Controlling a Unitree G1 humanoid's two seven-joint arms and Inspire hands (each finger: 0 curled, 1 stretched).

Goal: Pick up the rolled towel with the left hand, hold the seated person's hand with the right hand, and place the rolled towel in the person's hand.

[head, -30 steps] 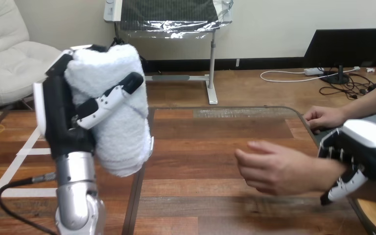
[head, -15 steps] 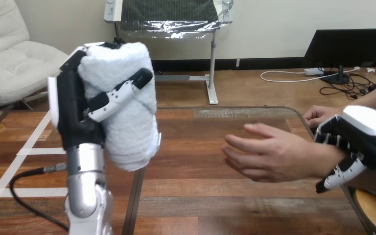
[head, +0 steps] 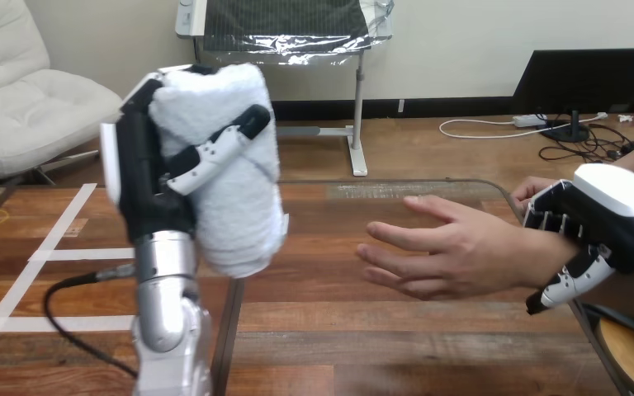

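Pickup done: left hand point(head: 144, 194) is wrapped round the rolled towel point(head: 243, 210), held high over the left part of the table point(head: 338, 330). Right hand point(head: 607, 227) clasps the person's hand point(head: 454, 260) at the wrist, fingers over, thumb under. That hand is open, fingers toward the towel, well apart from it. Left to do: carry across, place. Towel's long axis is near upright, lower end tipped slightly toward the person.
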